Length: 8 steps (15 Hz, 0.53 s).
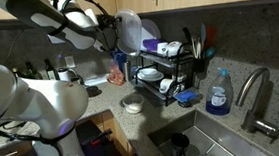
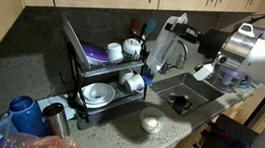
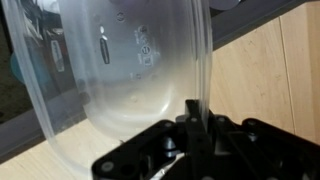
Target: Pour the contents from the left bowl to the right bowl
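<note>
My gripper (image 3: 192,118) is shut on the rim of a clear plastic bowl (image 3: 130,70), which fills the wrist view. In both exterior views the clear bowl (image 1: 129,31) (image 2: 166,46) is held high in the air, tipped on its side, above the counter and in front of the dish rack. My gripper (image 1: 112,37) (image 2: 184,35) grips its edge. A small white bowl (image 1: 132,105) (image 2: 150,123) sits on the dark counter below, near the sink. I cannot tell what is inside either bowl.
A black dish rack (image 1: 164,71) (image 2: 97,75) with plates, cups and utensils stands at the back. A sink (image 2: 185,95) with a faucet (image 1: 253,89) and a blue soap bottle (image 1: 218,94) lie beside it. A blue water bottle (image 2: 22,115) stands at the counter's end.
</note>
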### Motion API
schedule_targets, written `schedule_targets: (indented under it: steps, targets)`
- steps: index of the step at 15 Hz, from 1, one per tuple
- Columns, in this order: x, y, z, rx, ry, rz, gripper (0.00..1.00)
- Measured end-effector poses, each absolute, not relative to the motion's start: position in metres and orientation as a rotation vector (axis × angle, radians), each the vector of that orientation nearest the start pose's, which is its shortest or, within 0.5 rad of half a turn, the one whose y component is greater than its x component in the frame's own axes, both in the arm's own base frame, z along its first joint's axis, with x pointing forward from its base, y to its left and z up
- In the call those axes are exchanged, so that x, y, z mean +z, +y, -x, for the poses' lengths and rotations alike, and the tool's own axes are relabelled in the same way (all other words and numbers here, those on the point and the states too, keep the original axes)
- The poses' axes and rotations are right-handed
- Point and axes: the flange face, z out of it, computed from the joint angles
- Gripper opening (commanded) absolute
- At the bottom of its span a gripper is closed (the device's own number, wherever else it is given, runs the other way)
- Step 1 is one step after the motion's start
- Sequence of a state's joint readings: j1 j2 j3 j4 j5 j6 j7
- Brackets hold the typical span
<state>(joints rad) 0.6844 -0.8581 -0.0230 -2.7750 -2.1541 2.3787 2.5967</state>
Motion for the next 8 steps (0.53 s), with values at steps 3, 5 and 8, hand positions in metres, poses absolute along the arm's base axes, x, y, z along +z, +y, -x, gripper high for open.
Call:
schedule_targets:
  steps: [3,5,8]
  targets:
    - [0.5077,0.1996,-0.2705,-2.078,0.310,1.888,0.01]
    - [0.5077,0.1996,-0.2705,-2.079,0.309,1.888,0.01]
    - [0.5077,0.1996,-0.2705,-2.081,0.306,1.887,0.01]
